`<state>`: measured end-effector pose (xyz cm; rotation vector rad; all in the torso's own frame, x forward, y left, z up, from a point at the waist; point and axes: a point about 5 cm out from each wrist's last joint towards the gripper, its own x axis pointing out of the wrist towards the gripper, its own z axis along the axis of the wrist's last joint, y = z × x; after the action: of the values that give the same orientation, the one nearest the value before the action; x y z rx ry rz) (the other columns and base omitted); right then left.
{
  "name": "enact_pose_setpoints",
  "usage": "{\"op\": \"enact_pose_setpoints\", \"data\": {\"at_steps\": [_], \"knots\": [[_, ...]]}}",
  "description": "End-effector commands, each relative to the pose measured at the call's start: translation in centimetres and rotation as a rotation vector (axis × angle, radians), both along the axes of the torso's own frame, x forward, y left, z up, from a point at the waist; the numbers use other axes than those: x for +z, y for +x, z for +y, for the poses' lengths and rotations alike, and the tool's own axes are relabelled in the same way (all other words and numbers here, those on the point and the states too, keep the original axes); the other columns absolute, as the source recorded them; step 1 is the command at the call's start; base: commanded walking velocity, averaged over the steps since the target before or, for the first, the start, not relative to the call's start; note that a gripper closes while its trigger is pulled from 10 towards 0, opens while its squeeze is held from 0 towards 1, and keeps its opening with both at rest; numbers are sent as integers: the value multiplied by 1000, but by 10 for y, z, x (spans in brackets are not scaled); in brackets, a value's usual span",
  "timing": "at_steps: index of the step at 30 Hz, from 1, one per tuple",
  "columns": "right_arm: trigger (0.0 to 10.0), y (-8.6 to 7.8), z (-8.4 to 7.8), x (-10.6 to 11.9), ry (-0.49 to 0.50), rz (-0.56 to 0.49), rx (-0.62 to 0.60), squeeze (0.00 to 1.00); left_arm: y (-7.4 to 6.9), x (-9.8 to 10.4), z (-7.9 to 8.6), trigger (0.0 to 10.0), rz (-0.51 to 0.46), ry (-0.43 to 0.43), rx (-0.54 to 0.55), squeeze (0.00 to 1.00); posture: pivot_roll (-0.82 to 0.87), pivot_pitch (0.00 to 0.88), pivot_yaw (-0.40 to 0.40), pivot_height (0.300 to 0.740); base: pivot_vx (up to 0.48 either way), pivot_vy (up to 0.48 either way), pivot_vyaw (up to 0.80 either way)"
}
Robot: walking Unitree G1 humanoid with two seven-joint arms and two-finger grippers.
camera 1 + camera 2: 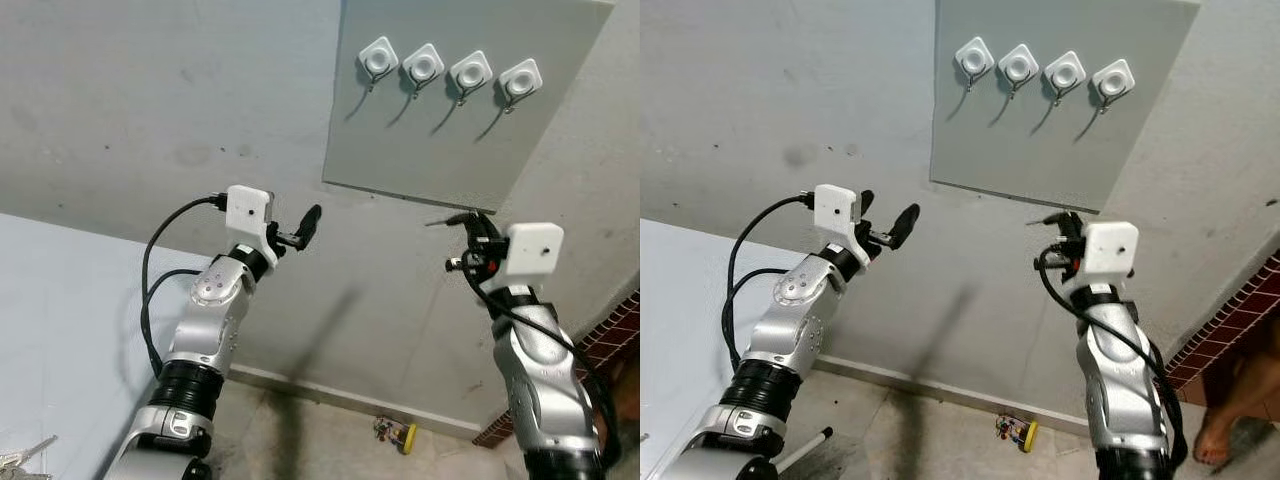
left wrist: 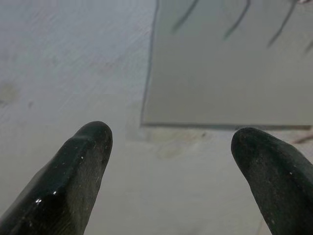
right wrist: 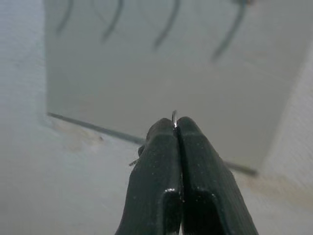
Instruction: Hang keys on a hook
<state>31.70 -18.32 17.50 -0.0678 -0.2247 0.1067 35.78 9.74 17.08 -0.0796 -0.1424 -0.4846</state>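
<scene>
A grey board (image 1: 440, 140) on the wall carries a row of white hooks (image 1: 423, 66), all bare. Below the board's lower right corner, my right gripper (image 1: 468, 228) is raised and shut on a thin metal key ring (image 3: 174, 116); a sliver of wire pokes out past the fingertips (image 1: 440, 220). My left gripper (image 1: 295, 228) is raised left of the board's lower edge, open, with nothing between its fingers (image 2: 83, 161). Both point at the wall, below the hooks.
A small gadget with a yellow wheel (image 1: 400, 435) lies on the floor by the skirting. More keys (image 1: 22, 456) rest on the pale table at lower left. Red brickwork (image 1: 615, 330) and a person's bare foot (image 1: 1225, 425) are at right.
</scene>
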Motion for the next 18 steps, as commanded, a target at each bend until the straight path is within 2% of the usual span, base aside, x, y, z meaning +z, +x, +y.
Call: {"op": "enact_pose_setpoints", "data": {"at_steps": [1, 10, 18], "knots": [[10000, 4, 1, 7, -7, -26, 26, 0, 2, 10, -4, 10000, -35, 6, -22, 0, -82, 0, -34, 740, 0, 0, 0], [10000, 35, 6, 33, -13, -72, 93, 0, 5, 23, -13, 10000, -70, 3, -72, 0, -72, 0, -40, 740, 0, 0, 0], [10000, 55, 17, 57, 46, -111, 159, 0, 5, 28, -17, 10000, -81, 1, -92, 0, -60, 0, -47, 740, 0, 0, 0]]}}
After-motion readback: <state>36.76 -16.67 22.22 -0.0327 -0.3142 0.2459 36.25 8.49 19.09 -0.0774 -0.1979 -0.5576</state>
